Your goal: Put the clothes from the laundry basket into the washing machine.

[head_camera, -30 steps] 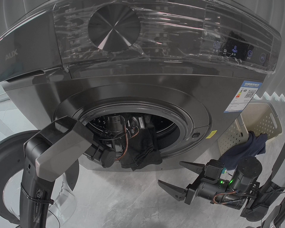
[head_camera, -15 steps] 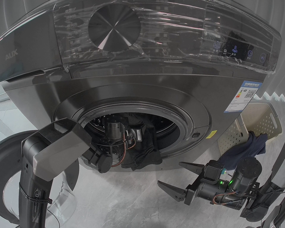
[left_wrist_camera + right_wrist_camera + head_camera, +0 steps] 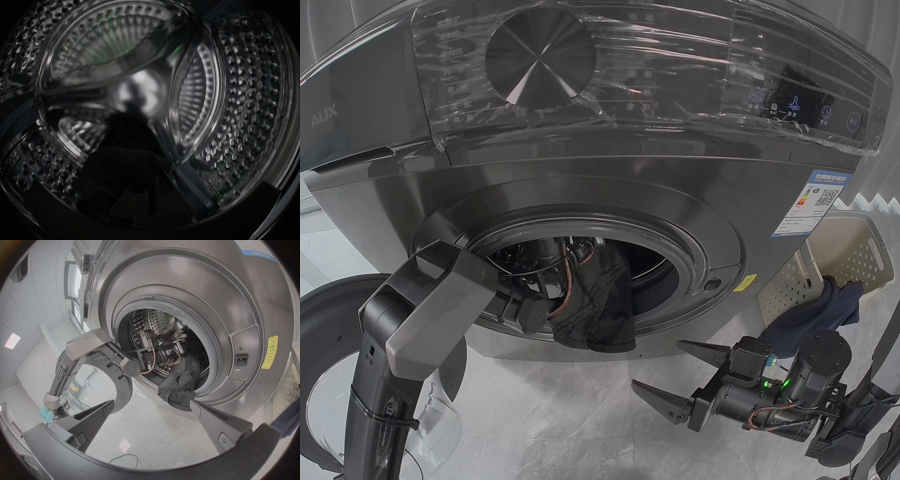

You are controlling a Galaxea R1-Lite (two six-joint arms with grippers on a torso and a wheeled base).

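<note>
Cloth (image 3: 600, 306) of dark fabric drapes over the washing machine (image 3: 675, 187) door rim beside the left pincer (image 3: 582, 250), which is shut; the right pincer (image 3: 657, 362) hangs spread above the floor (image 3: 550, 425).

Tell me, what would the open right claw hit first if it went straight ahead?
Probably the black garment hanging over the door rim of the washing machine; the right gripper aims about there, though depth is unclear.
</note>
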